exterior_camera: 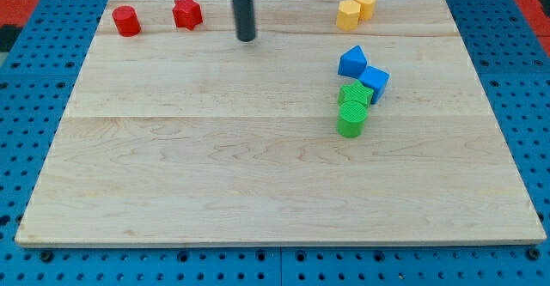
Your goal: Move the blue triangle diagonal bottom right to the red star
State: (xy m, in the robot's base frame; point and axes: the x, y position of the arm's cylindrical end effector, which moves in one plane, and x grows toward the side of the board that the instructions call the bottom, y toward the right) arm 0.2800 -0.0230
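At the far edge of the wooden board (172, 191), my tip (247, 39) is moving just right of the red star (186, 13), touching no block; being a bare rod, it holds nothing. The blue triangle (351, 62) lies well to the right, touching the blue cube (375, 83), with two green blocks (352, 107) just nearer.

Eight blocks, four colours

The desk (258, 166) carried two red blocks, a cylinder (126, 21) and a star (186, 13); two yellow blocks (349, 14) (366, 4); two blue, a triangle (351, 62) and a cube (374, 84); two green blocks (356, 95) (351, 119)
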